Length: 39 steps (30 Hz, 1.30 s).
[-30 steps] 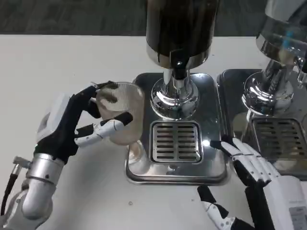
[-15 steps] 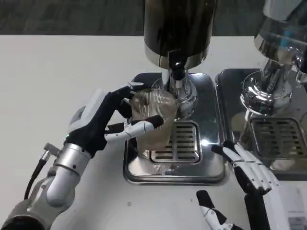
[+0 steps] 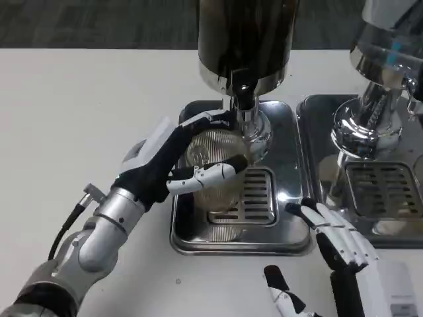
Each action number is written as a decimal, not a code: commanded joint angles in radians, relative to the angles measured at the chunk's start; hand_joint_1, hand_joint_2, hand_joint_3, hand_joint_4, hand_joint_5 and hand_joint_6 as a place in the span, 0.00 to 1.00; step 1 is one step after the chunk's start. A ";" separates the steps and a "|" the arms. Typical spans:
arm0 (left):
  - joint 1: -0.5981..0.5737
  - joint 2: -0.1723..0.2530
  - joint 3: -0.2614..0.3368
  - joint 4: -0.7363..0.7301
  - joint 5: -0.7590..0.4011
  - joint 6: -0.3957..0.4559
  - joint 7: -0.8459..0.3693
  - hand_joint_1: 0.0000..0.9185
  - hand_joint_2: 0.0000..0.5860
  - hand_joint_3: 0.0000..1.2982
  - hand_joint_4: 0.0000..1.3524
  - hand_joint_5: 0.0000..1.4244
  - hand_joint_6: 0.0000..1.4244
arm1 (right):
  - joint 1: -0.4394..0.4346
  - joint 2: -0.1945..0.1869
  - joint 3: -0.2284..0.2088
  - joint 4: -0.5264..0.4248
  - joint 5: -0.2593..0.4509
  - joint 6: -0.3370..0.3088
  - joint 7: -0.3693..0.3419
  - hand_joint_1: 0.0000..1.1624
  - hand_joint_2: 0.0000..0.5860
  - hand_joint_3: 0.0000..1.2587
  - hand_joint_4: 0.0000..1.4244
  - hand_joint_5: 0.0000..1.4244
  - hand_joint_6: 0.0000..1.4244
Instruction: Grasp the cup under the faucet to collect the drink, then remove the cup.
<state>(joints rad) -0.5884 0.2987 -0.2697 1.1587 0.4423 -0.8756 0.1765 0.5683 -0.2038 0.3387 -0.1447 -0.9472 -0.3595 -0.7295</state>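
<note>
Cup: clear and ribbed, gripped over the drip tray, mouth just left of the faucet, not yet lined up for the pour
Left hand: wrapped around the cup from nine o'clock; thumb in front
Right hand: at five o'clock; fingers apart, holding nothing; apparently waiting
</note>
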 commanded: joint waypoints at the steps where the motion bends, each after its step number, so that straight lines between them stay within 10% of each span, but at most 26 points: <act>1: -0.005 -0.003 -0.007 0.003 0.004 0.007 -0.016 0.29 0.23 0.19 0.22 0.29 0.23 | 0.009 -0.001 0.003 -0.013 0.007 0.000 -0.012 0.42 0.61 0.22 0.13 0.15 0.23; 26: -0.054 -0.082 -0.015 0.033 0.001 0.032 -0.011 0.26 0.24 0.17 0.19 0.27 0.21 | 0.035 -0.003 0.017 -0.035 0.016 0.009 -0.001 0.42 0.61 0.23 0.13 0.15 0.23; 39: -0.023 -0.012 0.042 0.001 -0.051 -0.015 -0.021 0.17 0.16 0.14 0.16 0.24 0.20 | -0.006 -0.013 0.020 -0.007 0.039 -0.006 0.013 0.42 0.61 0.23 0.14 0.15 0.23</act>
<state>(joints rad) -0.6308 0.2497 -0.2504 1.1794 0.4127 -0.8586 0.1663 0.5800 -0.2086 0.3589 -0.1634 -0.9148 -0.3566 -0.7243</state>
